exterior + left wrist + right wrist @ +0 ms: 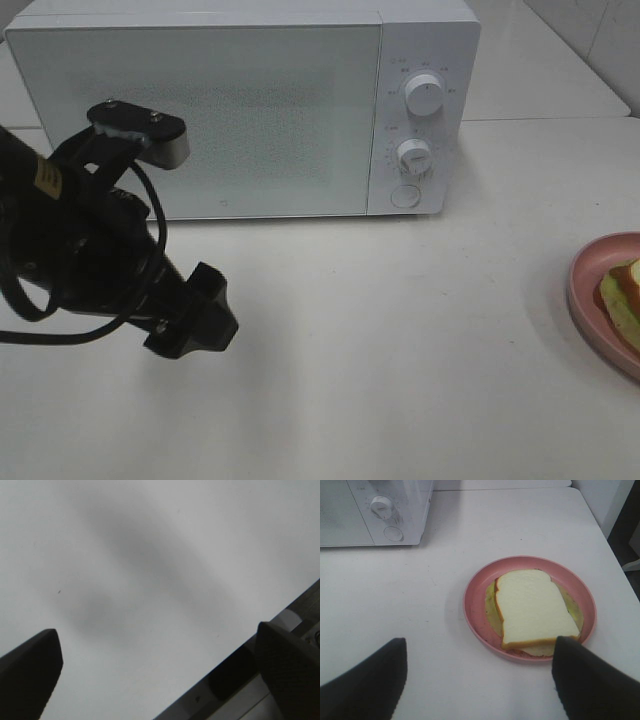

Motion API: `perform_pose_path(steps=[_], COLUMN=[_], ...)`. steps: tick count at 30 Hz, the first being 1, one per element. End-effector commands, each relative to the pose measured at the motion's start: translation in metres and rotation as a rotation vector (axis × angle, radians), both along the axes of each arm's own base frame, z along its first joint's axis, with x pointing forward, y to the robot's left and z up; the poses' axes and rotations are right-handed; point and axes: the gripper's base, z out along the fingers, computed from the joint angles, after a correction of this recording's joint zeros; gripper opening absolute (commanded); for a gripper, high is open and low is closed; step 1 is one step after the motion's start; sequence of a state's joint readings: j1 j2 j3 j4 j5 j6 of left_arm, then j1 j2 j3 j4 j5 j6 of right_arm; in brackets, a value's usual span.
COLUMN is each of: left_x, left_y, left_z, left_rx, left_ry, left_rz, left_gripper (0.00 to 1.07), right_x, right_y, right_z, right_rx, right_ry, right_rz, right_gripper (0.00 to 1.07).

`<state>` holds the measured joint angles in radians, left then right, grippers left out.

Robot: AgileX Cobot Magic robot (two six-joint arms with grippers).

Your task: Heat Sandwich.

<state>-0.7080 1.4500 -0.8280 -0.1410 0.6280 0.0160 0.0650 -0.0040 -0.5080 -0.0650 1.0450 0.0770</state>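
Left gripper [205, 320] spread wide, holding nothing, above bare white table [400, 350] in front of the closed microwave [240, 105]. Right gripper [477, 680] also parted and unloaded, hovering near the sandwich [535, 610]. Sandwich lies on pink plate [475, 615] by the table's right edge, well apart from the microwave, clear tabletop between.

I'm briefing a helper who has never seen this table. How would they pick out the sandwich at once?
Start at the white microwave at the back of the table, then look to the table's right edge, where a round pink plate sits. The sandwich lies on that plate: a white bread slice on top with green and red layers beneath, the only food in sight.
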Motion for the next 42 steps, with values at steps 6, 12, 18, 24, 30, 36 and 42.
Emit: perform_pose_path(steps=[6,12,18,24,30,36,42], left_x=[-0.005,0.002,0.002,-0.016,-0.04,-0.077,-0.105], left_y=[0.027,0.071,0.123,0.169,0.183,0.181,0.18], left_z=[0.007,0.021,0.042,0.066,0.082,0.072,0.066], left_rx=[0.165,0.198,0.161,0.094,0.057,0.048,0.026], left_ry=[0.048,0.095,0.097,0.064,-0.032,-0.091,-0.188], left_rz=[0.108,0.24,0.392,0.566,0.663,0.663,0.665], left_gripper=[1.0,1.0,1.0,1.0,1.0,1.0,1.0], right_x=[-0.004,-0.004,-0.004,-0.004,-0.004,-0.004,-0.004], right_y=[0.0,0.0,0.0,0.0,0.0,0.0,0.0], right_z=[0.0,0.0,0.0,0.0,0.0,0.0,0.0], right_rx=[0.003,0.003,0.003,0.003,0.003,0.003,0.003], right_ry=[-0.036,-0.036,-0.036,-0.036,-0.036,-0.036,-0.036], right_rz=[-0.004,-0.004,-0.004,-0.004,-0.004,-0.004,-0.004], right_gripper=[0.76,0.76,0.76,0.76,0.76,0.76,0.76])
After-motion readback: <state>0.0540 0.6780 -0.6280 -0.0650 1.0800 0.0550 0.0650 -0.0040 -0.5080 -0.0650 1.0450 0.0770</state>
